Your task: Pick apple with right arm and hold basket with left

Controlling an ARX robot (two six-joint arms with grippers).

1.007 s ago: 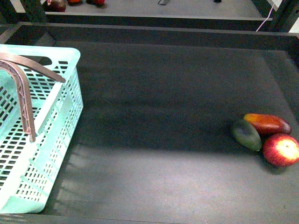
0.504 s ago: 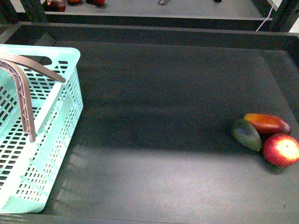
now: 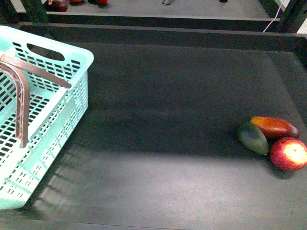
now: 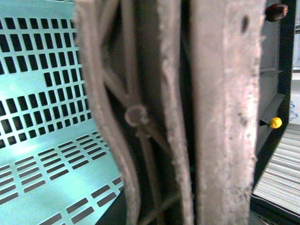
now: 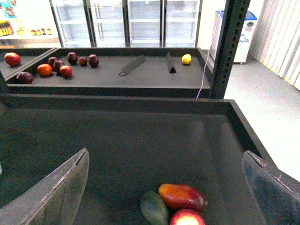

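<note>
Front view: the light mint-green slotted plastic basket (image 3: 80,76) has just lifted and tilted, brown-maroon swing handles (image 3: 21,110) raised; the small round red apple (image 3: 289,154) lies unmoved. Left wrist view: the left gripper (image 4: 159,117) looks clamped on those handles. Right wrist view: the right gripper (image 5: 165,153) gapes empty, apple just ahead between its fingers, so picking remains.

This looks like a shop, a grocery or supermarket. In the right wrist view, glass-door fridges (image 5: 140,21) line the back wall, with stocked shelves (image 5: 18,29) beside them. Before them a dark, rimmed display tray (image 5: 140,77) holds loose fruit (image 5: 56,65) and a lemon (image 5: 186,58). In the front view, a shopping basket (image 3: 43,120) stands at the left of a similar tray (image 3: 168,96), with three fruits (image 3: 276,128) at lower right.
</note>
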